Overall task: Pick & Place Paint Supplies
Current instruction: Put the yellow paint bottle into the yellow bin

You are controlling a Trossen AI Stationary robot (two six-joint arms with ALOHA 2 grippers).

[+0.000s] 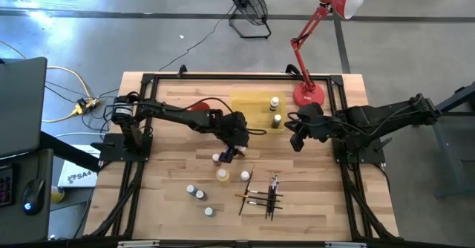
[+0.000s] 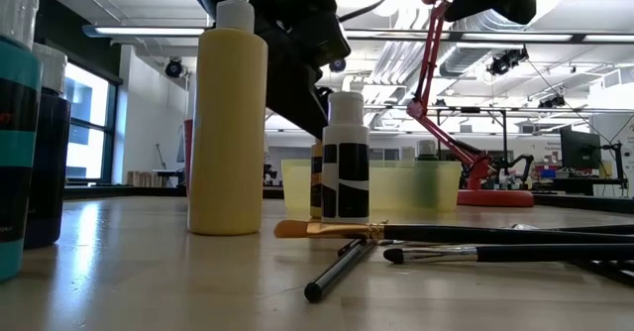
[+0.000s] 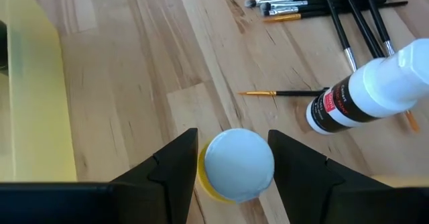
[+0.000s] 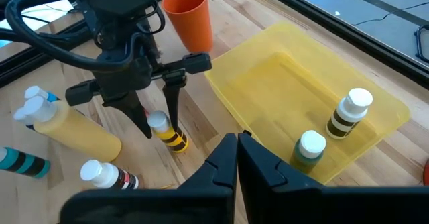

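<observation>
Positioning is the critical factor: the left pincer (image 4: 153, 120) is hanging spread over a small white-capped, yellow-and-black striped bottle (image 4: 167, 133) standing on the surface (image 1: 312, 203) just beside the yellow tray (image 4: 268, 83), one finger on either side and no contact discernible. It is needing to descend squarely and close below the cap, judging by the neighbouring bottles. The right pincer (image 4: 236, 158), pressed together and empty, is waiting above the tray's near edge.

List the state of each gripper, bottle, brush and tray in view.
left gripper: fingers open around a yellow bottle, upright
right gripper: fingers shut, empty, above the tray
yellow tray: holds two upright bottles
brushes: lying loose on the table
</observation>
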